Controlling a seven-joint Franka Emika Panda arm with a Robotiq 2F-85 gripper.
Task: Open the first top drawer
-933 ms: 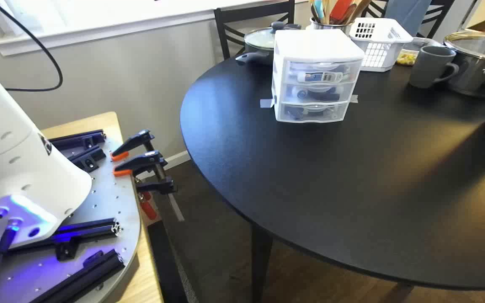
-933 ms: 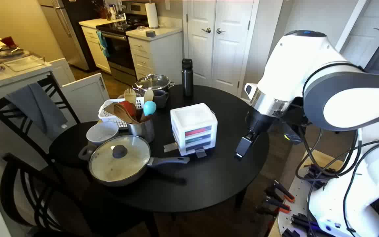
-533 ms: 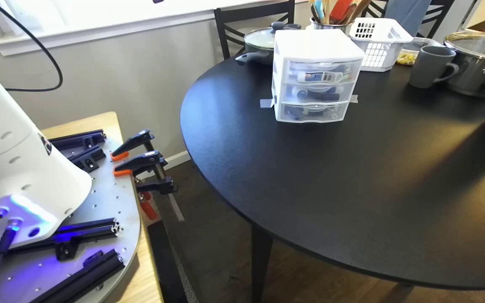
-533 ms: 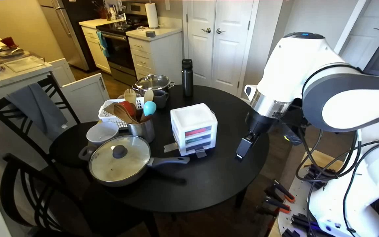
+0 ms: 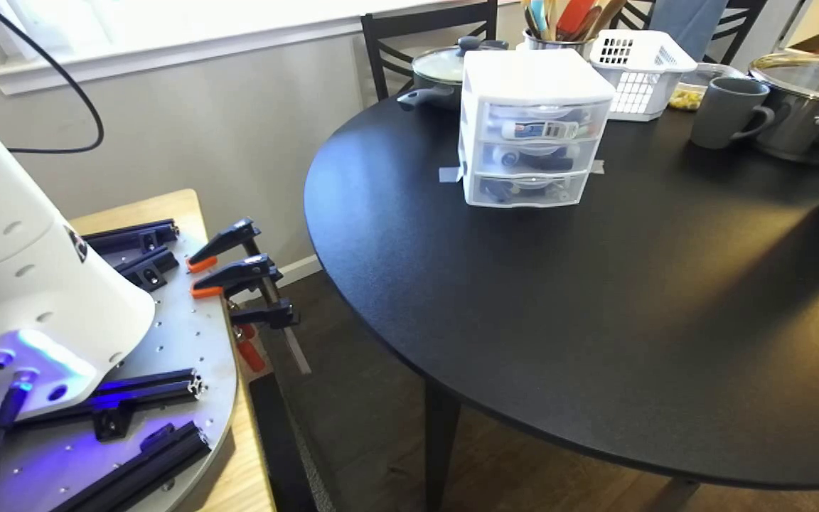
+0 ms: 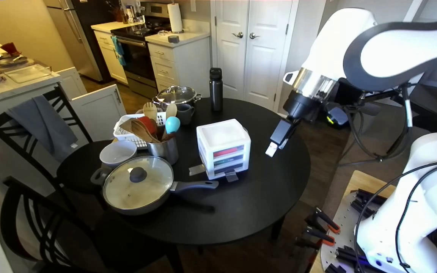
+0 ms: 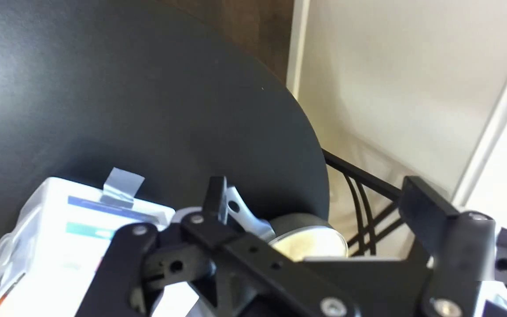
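Observation:
The first top drawer point(image 5: 539, 128) is the clear uppermost tier of the small white drawer unit point(image 5: 534, 75). It looks shut, its front in line with the drawers below. The unit's white top also shows in an exterior view point(image 6: 222, 132), where the drawer's red contents point(image 6: 228, 151) show through the side. In the wrist view the unit point(image 7: 64, 264) is at the lower left, partly behind the gripper. My gripper point(image 6: 277, 146) is above the table, apart from the unit. In the wrist view the gripper point(image 7: 319, 193) is open, its jaws wide apart with nothing between them.
A lidded pan point(image 6: 139, 185) stands beside the unit, its handle point(image 6: 195, 185) reaching near it. A utensil holder point(image 6: 164, 149), white basket point(image 5: 640, 71), grey mug point(image 5: 728, 114), pot point(image 5: 807, 107) and bottle point(image 6: 216, 91) stand on the black table point(image 5: 559, 320). Tape point(image 6: 231, 176) touches the unit's base.
The arm and gripper have risen above the table and tilted, with the fingertips now pointing more toward the unit. The drawer unit has not moved.

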